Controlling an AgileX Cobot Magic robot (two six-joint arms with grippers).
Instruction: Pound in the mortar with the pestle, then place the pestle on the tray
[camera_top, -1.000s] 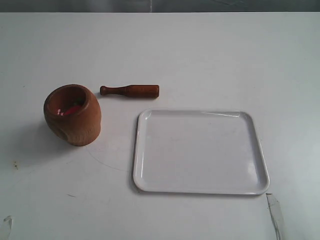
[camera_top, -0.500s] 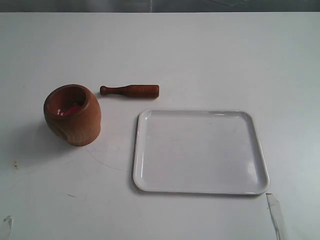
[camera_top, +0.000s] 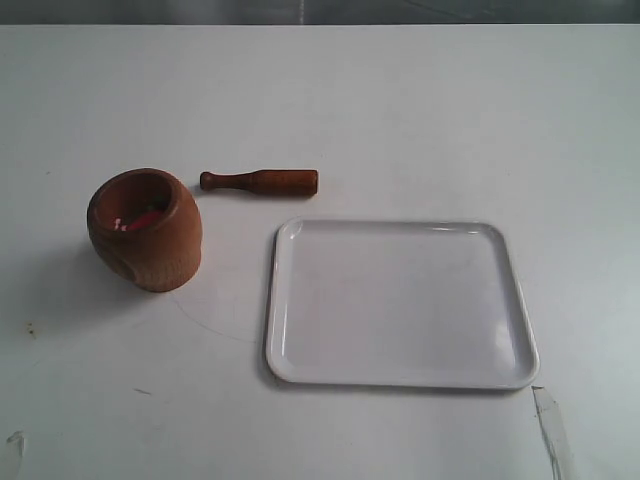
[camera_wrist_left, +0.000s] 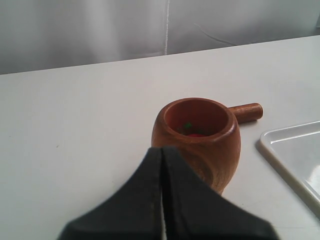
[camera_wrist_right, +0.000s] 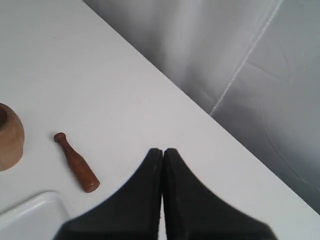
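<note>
Pestle (camera_top: 260, 182) pickup is the step in hand, judging by how things lie: the stick rests flat on the desk (camera_top: 420, 100), just beyond the far rim of the tray (camera_top: 272, 300) and near the mortar (camera_top: 145, 228), touching neither. Its knobbed narrow handle points toward the mortar and its thick end points away. The mortar stands on the desk with red bits and a green speck inside, and nothing lies on the tray. The right arm's fingers (camera_wrist_right: 140, 190) are pressed together with no gap and hold nothing; their wrist view shows the pestle ahead on the desk, well apart from the tips. The left arm's fingers (camera_wrist_left: 140, 195) are likewise closed and empty, with the mortar just ahead of them. To do this well, the right arm should spread its fingers wide before descending, then come down with them set across the stick's length, not along it, so that they close on its round sides. A grip on the handle half would probably serve best, leaving the thick end free to go into the bowl. The stick is round and could roll if one finger touches first, so an even, centred closing low against the desk matters. The tray rim sits close by, so the near finger needs room to clear it. The left arm could steady the mortar's wall for the pounding.
</note>
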